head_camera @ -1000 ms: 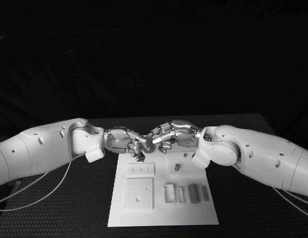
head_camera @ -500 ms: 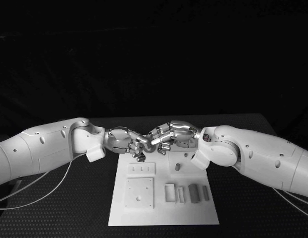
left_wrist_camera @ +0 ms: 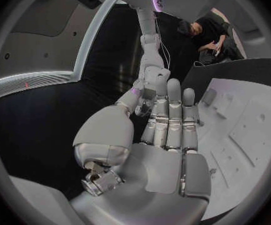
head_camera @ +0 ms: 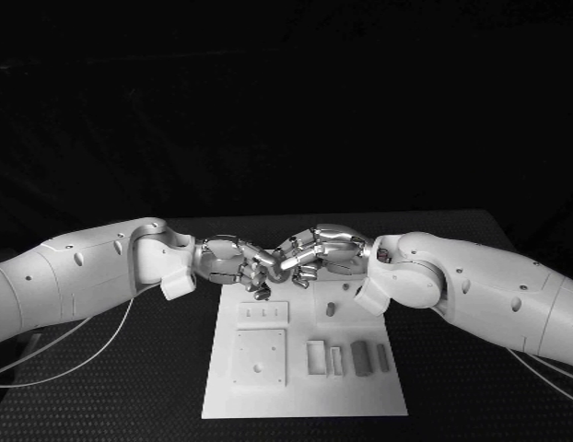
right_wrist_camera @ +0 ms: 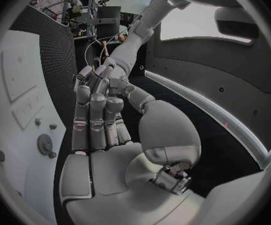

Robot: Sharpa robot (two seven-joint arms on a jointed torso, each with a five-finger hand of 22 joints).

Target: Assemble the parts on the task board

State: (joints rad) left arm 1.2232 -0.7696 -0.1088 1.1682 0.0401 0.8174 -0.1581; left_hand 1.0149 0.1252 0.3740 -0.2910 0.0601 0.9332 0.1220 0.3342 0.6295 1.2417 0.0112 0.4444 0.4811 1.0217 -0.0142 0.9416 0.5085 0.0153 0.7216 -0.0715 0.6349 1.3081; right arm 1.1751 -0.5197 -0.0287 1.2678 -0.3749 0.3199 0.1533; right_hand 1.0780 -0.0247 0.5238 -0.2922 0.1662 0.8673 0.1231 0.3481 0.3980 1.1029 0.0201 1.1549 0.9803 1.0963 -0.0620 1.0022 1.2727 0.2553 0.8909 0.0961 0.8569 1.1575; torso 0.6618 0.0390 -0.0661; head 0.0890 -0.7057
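Over the last second we see almost no change: our left hand (head_camera: 238, 265) and right hand (head_camera: 316, 254) stay fingertip to fingertip above the far end of the task board (head_camera: 303, 398). We judge assembly stalled or mid-handover. Whether the fingers pinch a part, we cannot tell. The white board lies mid-table; 2 grey parts (head_camera: 361, 358) stand in recesses at its right side.

Both white arms reach inward from either side, forearms angled toward centre. Left hand (head_camera: 238, 266) and right hand (head_camera: 316, 255) meet fingertip to fingertip, touching. Wrist views: fingers extended side by side, thumbs bent. Whether either hand holds anything: cannot tell.
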